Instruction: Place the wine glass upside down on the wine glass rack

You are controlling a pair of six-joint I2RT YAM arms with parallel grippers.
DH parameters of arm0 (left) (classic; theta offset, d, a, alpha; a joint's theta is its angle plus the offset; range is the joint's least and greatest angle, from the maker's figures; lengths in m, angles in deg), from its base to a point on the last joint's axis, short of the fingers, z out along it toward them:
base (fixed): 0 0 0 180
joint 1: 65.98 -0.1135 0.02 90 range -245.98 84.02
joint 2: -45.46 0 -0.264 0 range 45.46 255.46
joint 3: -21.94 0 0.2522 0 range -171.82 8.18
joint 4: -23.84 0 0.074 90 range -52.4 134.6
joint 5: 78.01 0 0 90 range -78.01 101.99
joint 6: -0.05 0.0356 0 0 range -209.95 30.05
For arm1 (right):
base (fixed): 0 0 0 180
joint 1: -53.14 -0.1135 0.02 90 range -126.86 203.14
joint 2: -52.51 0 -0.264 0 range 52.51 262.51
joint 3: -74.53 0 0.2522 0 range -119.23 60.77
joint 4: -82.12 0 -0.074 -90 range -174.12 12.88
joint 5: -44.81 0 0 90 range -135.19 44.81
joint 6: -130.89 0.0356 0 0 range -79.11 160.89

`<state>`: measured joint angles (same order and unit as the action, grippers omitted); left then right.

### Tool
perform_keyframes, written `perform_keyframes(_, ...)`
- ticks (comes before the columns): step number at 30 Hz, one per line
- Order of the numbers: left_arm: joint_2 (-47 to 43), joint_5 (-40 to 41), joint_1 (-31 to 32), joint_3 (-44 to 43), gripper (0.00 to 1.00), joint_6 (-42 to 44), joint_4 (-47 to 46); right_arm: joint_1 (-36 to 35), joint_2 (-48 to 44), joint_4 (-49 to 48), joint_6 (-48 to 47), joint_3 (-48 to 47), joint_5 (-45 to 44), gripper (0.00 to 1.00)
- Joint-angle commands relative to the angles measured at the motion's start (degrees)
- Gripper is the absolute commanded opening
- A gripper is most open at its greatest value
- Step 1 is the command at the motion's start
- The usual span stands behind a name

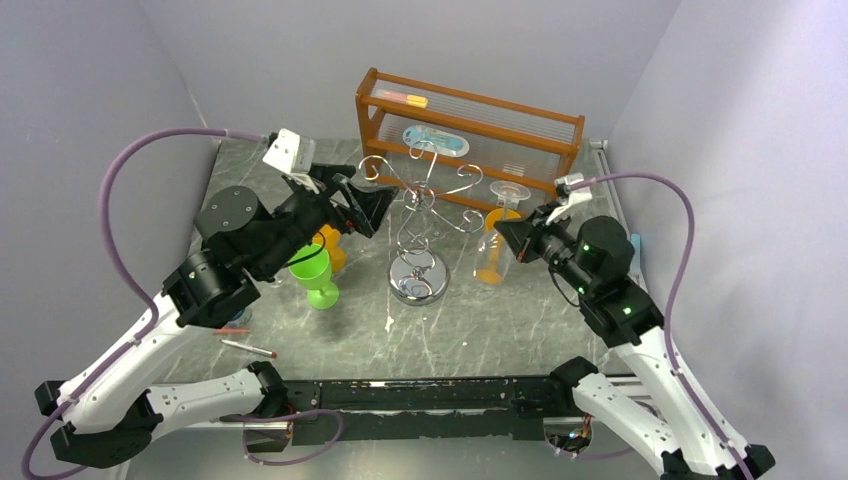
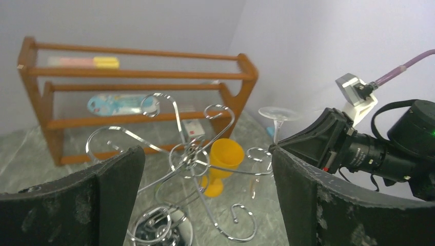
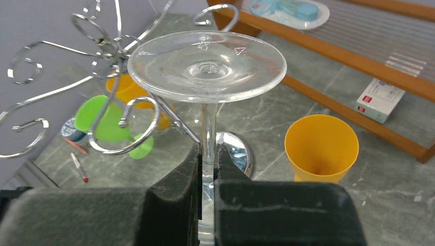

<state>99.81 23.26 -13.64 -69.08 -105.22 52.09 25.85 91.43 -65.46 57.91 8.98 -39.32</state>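
Observation:
A clear wine glass [image 3: 206, 66] is held upside down, its round foot on top. My right gripper [image 3: 208, 151] is shut on its stem. In the top view the right gripper [image 1: 505, 232] holds the glass [image 1: 510, 190] just right of the silver wire wine glass rack [image 1: 418, 215]. A scroll arm of the rack [image 3: 123, 123] lies close to the left of the stem; I cannot tell if they touch. My left gripper [image 1: 365, 205] is open and empty at the rack's upper left. In the left wrist view its jaws stand wide apart [image 2: 206, 151], framing the rack [image 2: 190, 154] and the glass [image 2: 278, 114].
A brown wooden shelf unit [image 1: 470, 120] stands at the back with small items on it. An orange cup [image 1: 492, 255] stands right of the rack's round base [image 1: 418, 280]. A green goblet [image 1: 315, 270] and another orange cup [image 1: 330, 245] stand left. Pens [image 1: 250, 348] lie front left.

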Motion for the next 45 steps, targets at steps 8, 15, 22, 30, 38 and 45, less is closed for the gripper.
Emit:
perform_keyframes(8, -0.1, 11.9, 0.3, 4.0, 0.97, -3.1, 3.1, 0.0, 3.7, -20.4, -3.8, 7.7, 7.8, 0.00)
perform_keyframes(15, 0.9, 12.0, 0.3, 4.2, 0.97, -3.5, 3.3, 0.0, 4.7, -28.1, -3.6, 11.5, 11.9, 0.00)
perform_keyframes(22, 1.6, 11.8, 0.2, 4.2, 0.97, -3.9, 3.5, -0.1, 6.3, -30.9, -4.2, 11.8, 13.6, 0.00)
perform_keyframes(30, 0.1, 12.2, 0.2, 4.9, 0.97, -3.3, 1.7, -0.1, 7.1, -31.9, -5.8, 12.8, 18.3, 0.00)
perform_keyframes(38, 0.9, 11.1, 0.2, 4.7, 0.97, -3.3, 2.6, 0.0, 10.2, -31.2, -7.2, 11.6, 20.5, 0.00)
perform_keyframes(45, 1.6, 10.5, 0.2, 4.0, 0.97, -3.2, 3.3, 0.0, 11.4, -29.9, -8.0, 10.3, 23.4, 0.00)
